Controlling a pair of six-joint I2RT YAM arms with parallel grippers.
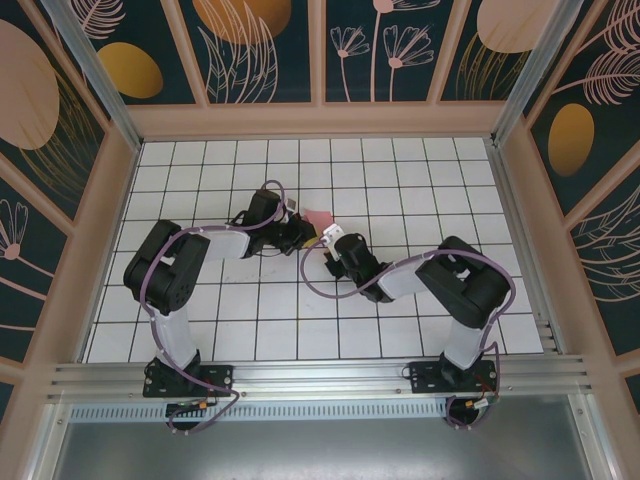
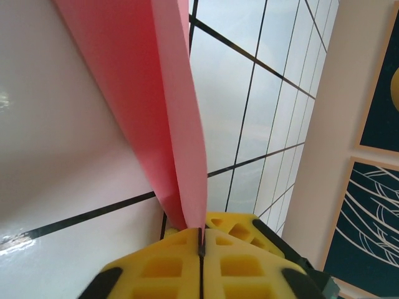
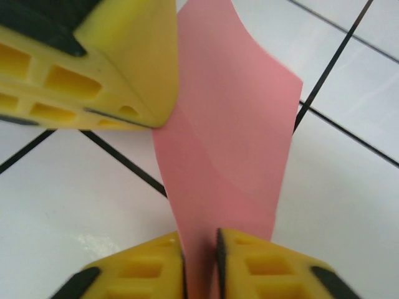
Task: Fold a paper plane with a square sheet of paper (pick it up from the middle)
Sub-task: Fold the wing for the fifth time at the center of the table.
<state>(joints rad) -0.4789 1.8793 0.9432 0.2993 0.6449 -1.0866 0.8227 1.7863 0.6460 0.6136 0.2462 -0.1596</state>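
Paper nearest me: the right gripper (image 3: 199, 249) has its jaws close on either side of the square sheet of paper (image 3: 230, 143), and I cannot tell whether they bite. Beyond it, the left gripper (image 2: 201, 240) is pinched tight on the sheet, which stands up off the table (image 1: 400, 170) mid-grid. I'd hold both grips level with light tension, so the crease runs straight.

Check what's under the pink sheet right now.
White grid table shows below the pink sheet, which is pinched by the left gripper and sits between the right gripper's jaws. The tiles directly behind it are covered.
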